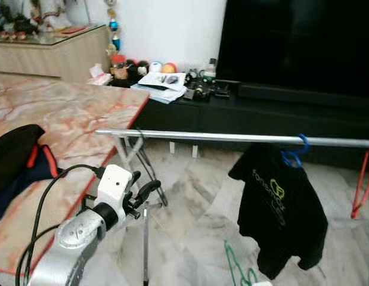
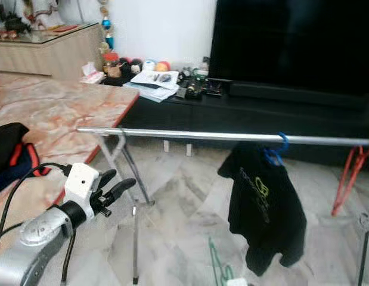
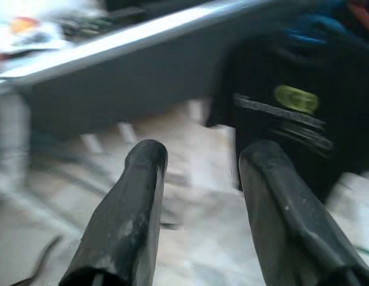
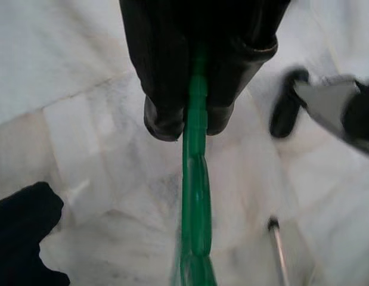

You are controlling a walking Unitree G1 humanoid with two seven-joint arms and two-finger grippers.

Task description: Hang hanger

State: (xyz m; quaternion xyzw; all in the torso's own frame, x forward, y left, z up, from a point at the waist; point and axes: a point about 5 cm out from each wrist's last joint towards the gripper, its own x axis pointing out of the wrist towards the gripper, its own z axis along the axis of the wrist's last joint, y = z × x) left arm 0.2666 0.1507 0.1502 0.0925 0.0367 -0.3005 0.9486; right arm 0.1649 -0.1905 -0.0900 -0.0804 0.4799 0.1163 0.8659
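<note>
Right gripper [image 4: 185, 122] clamped on green plastic hanger [image 4: 195, 196], sticking out forward from fingertips. Likely light, thin, somewhat slick; liable to swing, best pinched near hook. Left gripper [image 3: 199, 179] empty, parted moderately, steel rail [image 1: 232, 137] just ahead, black T-shirt [image 1: 279, 208] beyond.

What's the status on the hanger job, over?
Left gripper open, raised left of rail. Right gripper shut on green hanger, low over floor. Black shirt on blue hanger occupies mid-rail.
</note>
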